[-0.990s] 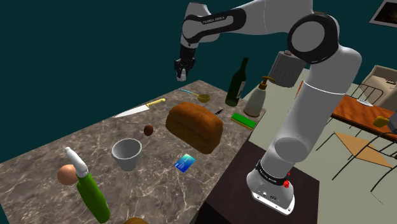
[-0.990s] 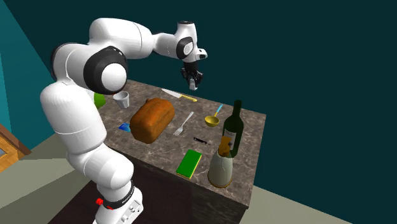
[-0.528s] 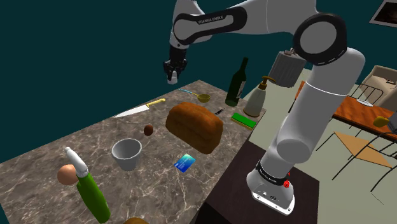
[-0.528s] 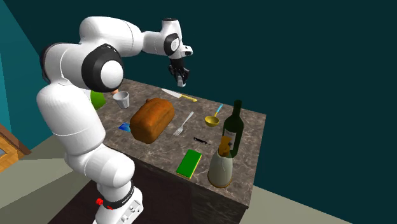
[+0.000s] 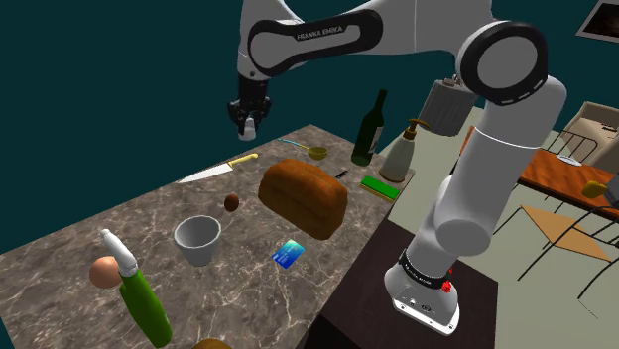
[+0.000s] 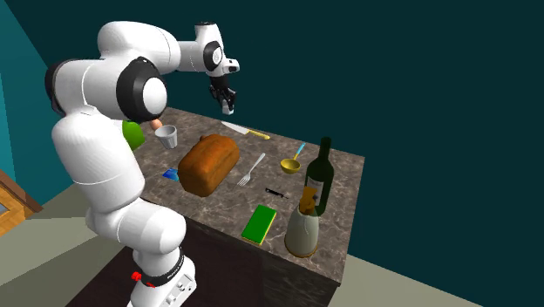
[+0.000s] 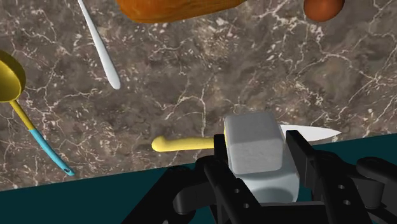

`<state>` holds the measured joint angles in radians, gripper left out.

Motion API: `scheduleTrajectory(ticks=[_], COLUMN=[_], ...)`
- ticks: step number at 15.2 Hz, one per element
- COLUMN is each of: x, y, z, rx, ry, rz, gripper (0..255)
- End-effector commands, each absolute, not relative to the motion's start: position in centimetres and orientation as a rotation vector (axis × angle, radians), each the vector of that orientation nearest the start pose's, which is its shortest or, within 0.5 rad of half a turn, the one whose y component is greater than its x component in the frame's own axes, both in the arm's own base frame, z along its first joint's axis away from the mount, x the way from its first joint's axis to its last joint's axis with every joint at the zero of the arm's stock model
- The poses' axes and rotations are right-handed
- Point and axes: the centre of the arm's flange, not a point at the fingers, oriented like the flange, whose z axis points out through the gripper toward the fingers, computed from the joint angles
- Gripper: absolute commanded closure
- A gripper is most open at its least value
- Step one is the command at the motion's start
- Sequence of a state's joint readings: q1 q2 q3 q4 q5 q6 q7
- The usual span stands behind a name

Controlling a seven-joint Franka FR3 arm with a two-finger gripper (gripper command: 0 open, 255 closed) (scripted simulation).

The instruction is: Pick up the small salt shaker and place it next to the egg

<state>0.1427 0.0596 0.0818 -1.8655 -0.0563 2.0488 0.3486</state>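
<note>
The gripper (image 7: 256, 150) is clamped on the small salt shaker (image 7: 254, 143), 1 black finger pressed to each side. The shaker is a pale grey block with a flat, round-cornered square top and a smoother whitish body below. In the shoulder view the gripper (image 5: 245, 123) carries it in the air, well above the far edge of the counter (image 5: 248, 292).

The counter is brown marble with white veins, and its straight edge passes under the fingers, with flat teal beyond it. Directly beneath lies a knife (image 7: 191, 144) with a rounded yellow handle and a pointed pale blade, parallel to that edge.

Further in lie a slim white fork (image 7: 99, 46), a spoon (image 7: 24, 118) with a yellow bowl and blue handle, and a rough-crusted brown bread loaf (image 5: 303, 196).

The egg (image 5: 231, 202), small, brown and smooth, sits just beside the loaf's end, at the shoulder view's left of it. Bare marble lies between the egg and the knife. More separates the egg from a grey tapered cup (image 5: 197, 240).

A green bottle (image 5: 145, 302) and a peach-coloured ball (image 5: 104, 272) stand near the shoulder view's lower left.
</note>
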Motion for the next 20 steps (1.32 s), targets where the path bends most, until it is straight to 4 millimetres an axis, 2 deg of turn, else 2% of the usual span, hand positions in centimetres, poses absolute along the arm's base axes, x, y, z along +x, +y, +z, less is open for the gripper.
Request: scheduleTrajectory(ticks=[1,20], x=[57.1,54.7], y=[15.5,40.5], z=[48.8,48.9], rx=[-3.14,-3.14], ry=[0.163,0.163], rz=[-0.208,-0.208], gripper=[255,255])
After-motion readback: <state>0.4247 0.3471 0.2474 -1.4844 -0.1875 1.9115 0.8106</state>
